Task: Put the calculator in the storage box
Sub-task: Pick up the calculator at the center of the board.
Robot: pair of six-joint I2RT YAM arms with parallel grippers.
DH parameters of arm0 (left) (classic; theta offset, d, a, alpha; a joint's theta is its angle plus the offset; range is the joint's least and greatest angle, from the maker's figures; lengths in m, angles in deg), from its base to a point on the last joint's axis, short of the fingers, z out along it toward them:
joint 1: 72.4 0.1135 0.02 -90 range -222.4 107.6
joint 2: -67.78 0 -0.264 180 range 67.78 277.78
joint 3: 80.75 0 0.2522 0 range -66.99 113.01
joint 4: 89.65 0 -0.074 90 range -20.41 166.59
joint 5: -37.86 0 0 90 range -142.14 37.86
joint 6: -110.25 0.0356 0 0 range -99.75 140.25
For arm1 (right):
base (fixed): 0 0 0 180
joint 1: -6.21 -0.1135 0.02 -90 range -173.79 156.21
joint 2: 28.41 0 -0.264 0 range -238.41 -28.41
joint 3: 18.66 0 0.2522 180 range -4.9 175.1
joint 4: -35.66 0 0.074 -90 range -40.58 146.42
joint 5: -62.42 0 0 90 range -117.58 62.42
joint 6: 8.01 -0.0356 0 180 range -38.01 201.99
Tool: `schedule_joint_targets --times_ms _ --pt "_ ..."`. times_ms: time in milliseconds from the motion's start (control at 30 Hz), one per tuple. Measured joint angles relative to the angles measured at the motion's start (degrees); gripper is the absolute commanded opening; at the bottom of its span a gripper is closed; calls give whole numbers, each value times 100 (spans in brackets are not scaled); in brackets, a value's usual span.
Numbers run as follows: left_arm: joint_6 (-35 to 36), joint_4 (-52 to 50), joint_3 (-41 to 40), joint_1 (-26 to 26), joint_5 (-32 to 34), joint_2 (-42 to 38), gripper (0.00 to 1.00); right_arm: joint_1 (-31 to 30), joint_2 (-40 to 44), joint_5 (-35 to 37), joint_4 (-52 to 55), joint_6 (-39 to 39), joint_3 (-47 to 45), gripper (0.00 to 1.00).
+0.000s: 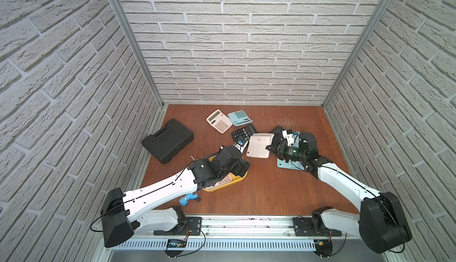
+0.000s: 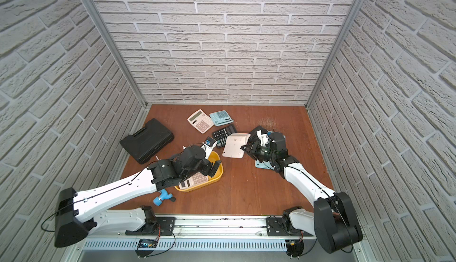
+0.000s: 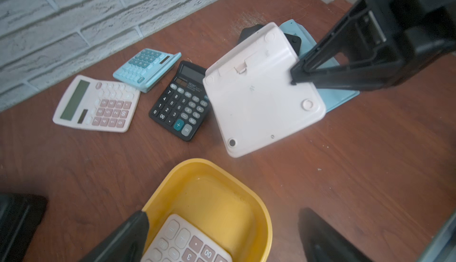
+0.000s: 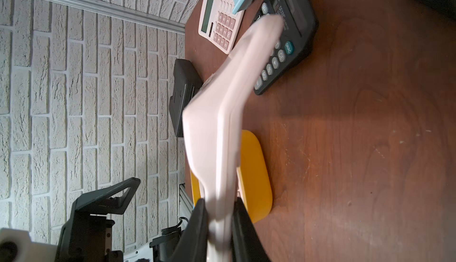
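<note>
Left wrist | right end effector (image 4: 220, 202) clamped on calculator (image 4: 217, 125) edge | left end effector (image 3: 223, 212) wide open above storage box (image 3: 217, 194)

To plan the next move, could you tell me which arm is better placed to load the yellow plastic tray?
Left. The right tool is shut on the face-down pink plastic calculator, lifted near the shallow yellow plastic tray. The left tool hangs open over that tray, which holds another pink calculator.
</note>
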Motion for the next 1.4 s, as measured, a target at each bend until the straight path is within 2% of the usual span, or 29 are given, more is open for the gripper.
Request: schedule_joint_targets --times_ms 300,433,533,633,900,1000,1267,1400 --pt "1539 785 0 -750 717 638 98 4 24 13 2662 415 1445 3" --pt "2070 935 116 -876 968 1056 98 4 46 50 3338 396 1755 3" --pt "2339 990 293 -916 1139 1364 94 4 61 57 3659 304 1823 3" --pt "2588 1051 485 -955 1329 1637 87 4 61 55 3871 203 1823 3" --pt "3056 1191 887 -1054 1681 2273 62 4 59 -2 4035 -87 1823 3" --pt "3147 1207 964 -1071 1731 2415 56 4 57 -17 4037 -188 1823 3" --pt "3346 1252 1123 -1141 1921 2660 29 9 33 -37 3967 -452 1823 3" --pt "3377 1290 1126 -1158 2124 2684 20 9 13 -33 3960 -719 1823 3"
